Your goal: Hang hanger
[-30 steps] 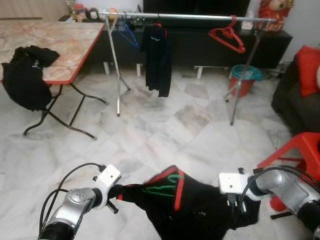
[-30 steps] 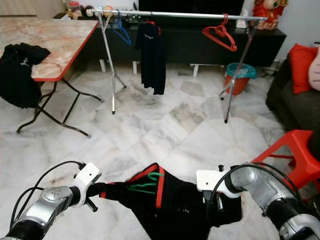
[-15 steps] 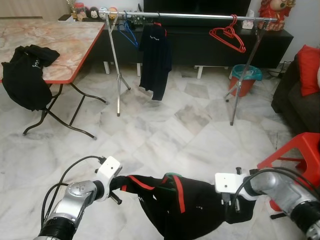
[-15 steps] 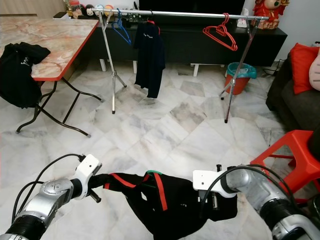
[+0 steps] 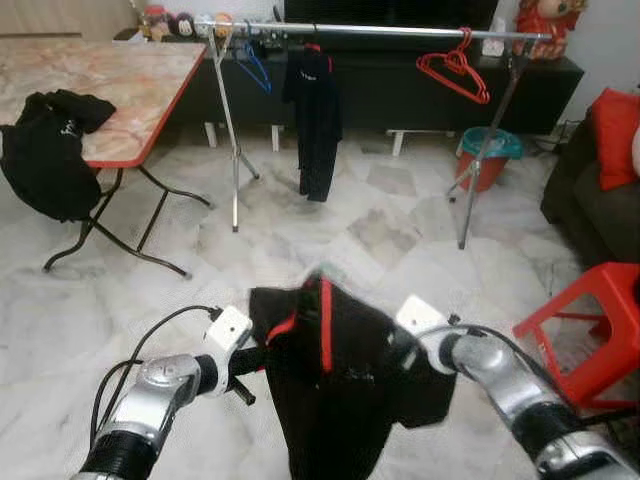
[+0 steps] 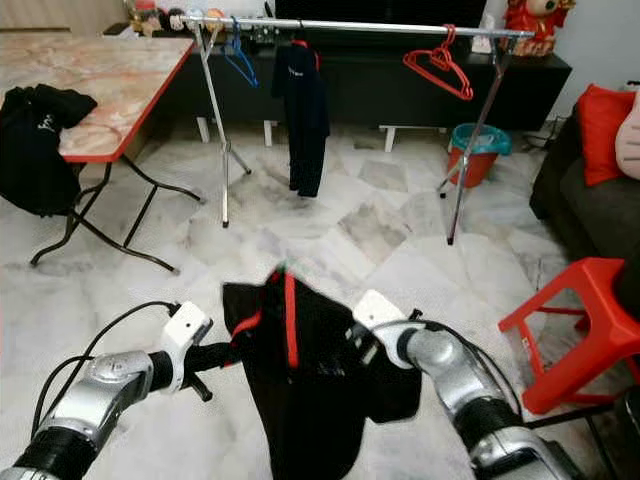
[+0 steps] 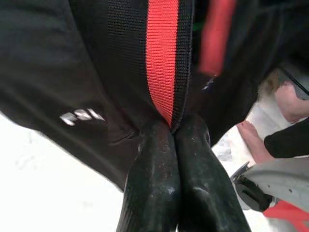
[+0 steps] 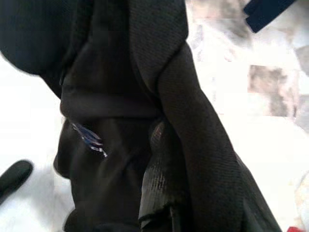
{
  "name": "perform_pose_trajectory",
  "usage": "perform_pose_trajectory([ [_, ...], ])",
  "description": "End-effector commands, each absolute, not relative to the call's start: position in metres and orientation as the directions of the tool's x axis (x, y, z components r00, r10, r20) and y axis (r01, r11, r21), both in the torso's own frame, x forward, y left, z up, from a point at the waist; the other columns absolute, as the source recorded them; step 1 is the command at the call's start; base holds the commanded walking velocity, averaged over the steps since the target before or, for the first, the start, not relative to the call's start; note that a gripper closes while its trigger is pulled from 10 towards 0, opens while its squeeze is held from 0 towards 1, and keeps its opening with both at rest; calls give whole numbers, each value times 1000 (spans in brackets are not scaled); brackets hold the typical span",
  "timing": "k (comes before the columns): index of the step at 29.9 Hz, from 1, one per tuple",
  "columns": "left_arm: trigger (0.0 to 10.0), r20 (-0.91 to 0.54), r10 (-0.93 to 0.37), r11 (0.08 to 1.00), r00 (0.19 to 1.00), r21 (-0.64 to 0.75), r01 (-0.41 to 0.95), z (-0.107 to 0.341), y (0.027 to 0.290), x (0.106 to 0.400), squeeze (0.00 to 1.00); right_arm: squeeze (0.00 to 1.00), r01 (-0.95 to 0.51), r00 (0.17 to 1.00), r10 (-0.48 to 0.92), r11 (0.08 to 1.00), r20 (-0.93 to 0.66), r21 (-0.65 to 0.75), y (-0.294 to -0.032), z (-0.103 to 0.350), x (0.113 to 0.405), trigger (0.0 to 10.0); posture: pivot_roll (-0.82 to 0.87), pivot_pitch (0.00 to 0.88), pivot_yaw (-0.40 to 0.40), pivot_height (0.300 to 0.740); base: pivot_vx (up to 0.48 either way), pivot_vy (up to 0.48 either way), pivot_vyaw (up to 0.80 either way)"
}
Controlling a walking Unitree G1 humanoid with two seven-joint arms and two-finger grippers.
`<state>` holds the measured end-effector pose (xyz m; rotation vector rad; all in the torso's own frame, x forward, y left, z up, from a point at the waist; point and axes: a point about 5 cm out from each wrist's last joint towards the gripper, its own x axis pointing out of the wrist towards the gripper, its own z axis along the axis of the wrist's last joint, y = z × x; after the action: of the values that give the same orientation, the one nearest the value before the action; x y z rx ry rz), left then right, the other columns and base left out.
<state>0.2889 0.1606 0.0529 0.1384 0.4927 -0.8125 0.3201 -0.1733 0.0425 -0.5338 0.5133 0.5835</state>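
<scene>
A black knit shirt point(image 5: 330, 385) with a red stripe hangs between the two arms, near the robot and above the pale marble floor point(image 5: 300, 250). The left end effector point(image 7: 170, 137) is clenched on the shirt: in the left wrist view its two rounded black fingers point(image 7: 149, 188) press together on the seam where the ribbed red band meets the fine black mesh, and a small silver print shows on the fabric beside them. In the eye views the shirt's upper edge peaks in a point with the red stripe running down from it. The right end effector point(image 8: 161, 145) is buried in folds of matte black cloth; whether it is clenched or released cannot be told. The right wrist view shows soft, creased fabric and a small blue-and-white label.

Far across the floor stands a metal clothes rail point(image 5: 370, 33) on thin splayed legs. A black garment point(image 5: 316, 120) hangs from it near the middle, a blue hanger point(image 5: 254, 68) to its left and red hangers point(image 5: 455, 72) to the right. On the left a marble-patterned table point(image 5: 130, 85) with a red edge carries a crumpled black garment point(image 5: 48, 150). A red stool point(image 5: 590, 325) stands on the right, and a teal-rimmed red bin point(image 5: 489, 155) beyond it.
</scene>
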Motion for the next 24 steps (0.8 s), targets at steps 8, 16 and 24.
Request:
perform_pose_trajectory([
  [8, 0, -435, -693, 666, 576, -78, 742, 65, 154, 292, 0, 0, -430, 825, 244, 856, -511, -286, -176, 32, 318, 10000, 44, 0, -6, 740, 0, 0, 0],
  [16, 0, -388, -729, 637, 565, -79, 767, 78, 142, 297, 0, 0, -292, 908, 228, 946, -351, -139, -156, 41, 327, 10000, 56, 0, 24, 740, 0, 0, 0],
  [24, 0, -336, -792, 567, 509, -96, 818, 91, 134, 292, 0, 0, -232, 886, 150, 963, -440, -139, -159, 19, 313, 10000, 77, 0, 39, 740, 0, 0, 0],
])
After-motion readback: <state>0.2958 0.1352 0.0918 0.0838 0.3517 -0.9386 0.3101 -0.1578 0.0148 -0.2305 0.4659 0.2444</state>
